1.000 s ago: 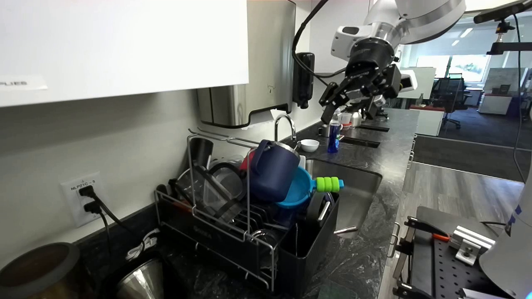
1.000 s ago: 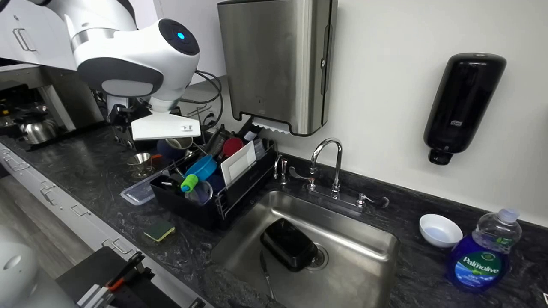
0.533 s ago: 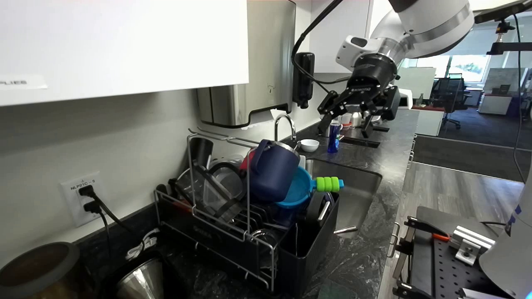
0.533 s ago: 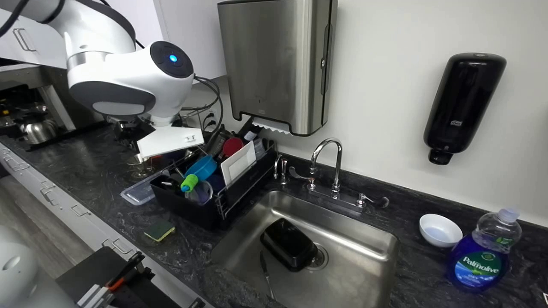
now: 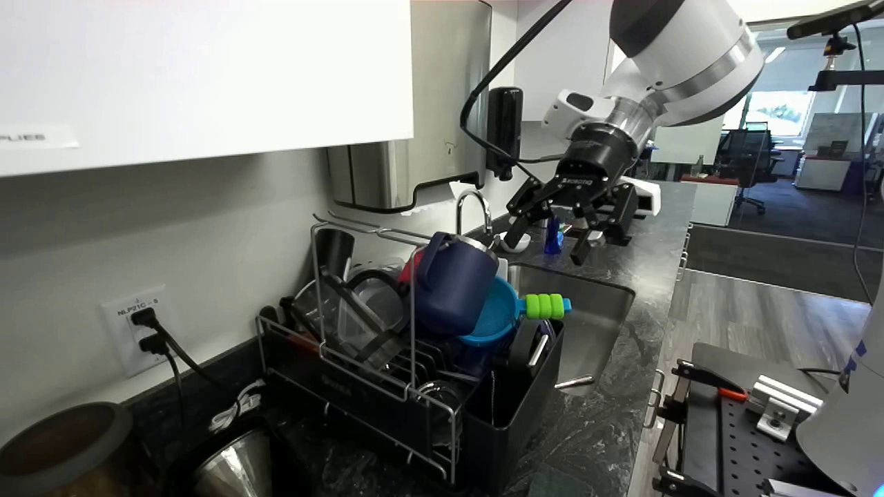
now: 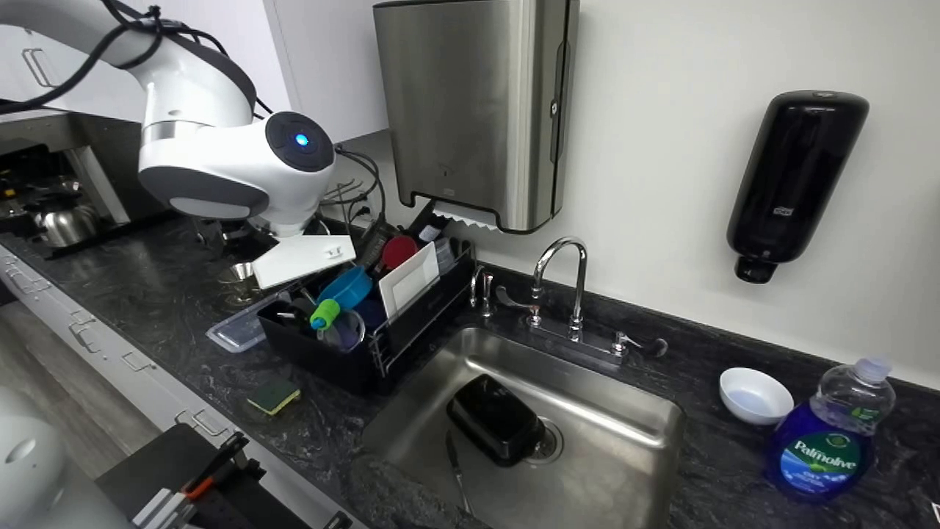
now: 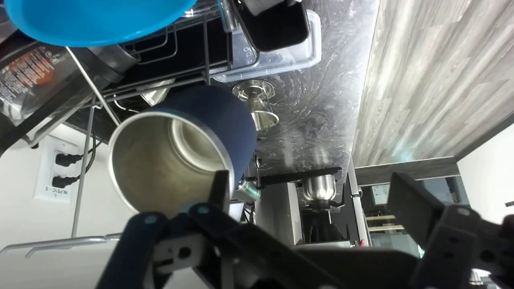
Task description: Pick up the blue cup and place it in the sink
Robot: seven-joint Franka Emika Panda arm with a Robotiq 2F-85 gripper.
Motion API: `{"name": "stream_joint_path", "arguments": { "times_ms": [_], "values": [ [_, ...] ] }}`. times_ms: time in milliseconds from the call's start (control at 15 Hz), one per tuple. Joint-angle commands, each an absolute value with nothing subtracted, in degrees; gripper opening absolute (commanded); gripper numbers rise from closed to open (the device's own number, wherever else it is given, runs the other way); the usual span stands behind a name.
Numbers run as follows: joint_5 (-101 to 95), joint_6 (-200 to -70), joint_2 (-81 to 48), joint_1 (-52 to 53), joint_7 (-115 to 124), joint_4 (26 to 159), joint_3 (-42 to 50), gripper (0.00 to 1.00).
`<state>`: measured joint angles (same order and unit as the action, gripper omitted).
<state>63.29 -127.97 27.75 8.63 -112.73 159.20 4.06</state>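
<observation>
The blue cup (image 5: 456,284) is a dark navy mug with a steel rim, tilted on top of the dish rack. In the wrist view the blue cup (image 7: 237,124) shows its open mouth and pale inside. In an exterior view it is hidden behind the arm's white wrist part (image 6: 305,261). My gripper (image 5: 545,247) is open and empty, above and to the right of the cup, apart from it. In the wrist view one finger of the gripper (image 7: 311,188) overlaps the cup's rim. The steel sink (image 6: 602,477) lies beside the rack.
The black dish rack (image 5: 345,400) has wire rails and holds a light blue pan (image 5: 492,317) with a green handle. A black container (image 6: 493,419) and a knife (image 6: 457,470) lie in the sink. A faucet (image 6: 576,294) and paper dispenser (image 6: 470,110) stand behind.
The arm has come down, and in an exterior view the open gripper has moved down and left, closer to the cup. The cup and the rack have not moved.
</observation>
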Motion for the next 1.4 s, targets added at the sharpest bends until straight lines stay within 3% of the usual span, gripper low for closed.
{"name": "stream_joint_path", "arguments": {
  "times_ms": [0,800,1333],
  "values": [
    [68.0,-130.7,22.0,8.0,-118.6,157.1,1.6,1.00],
    [72.1,-132.5,14.0,7.0,-125.5,151.0,-0.8,1.00],
    [68.8,-126.4,11.9,6.7,-123.2,149.7,-1.1,1.00]
  ]
}}
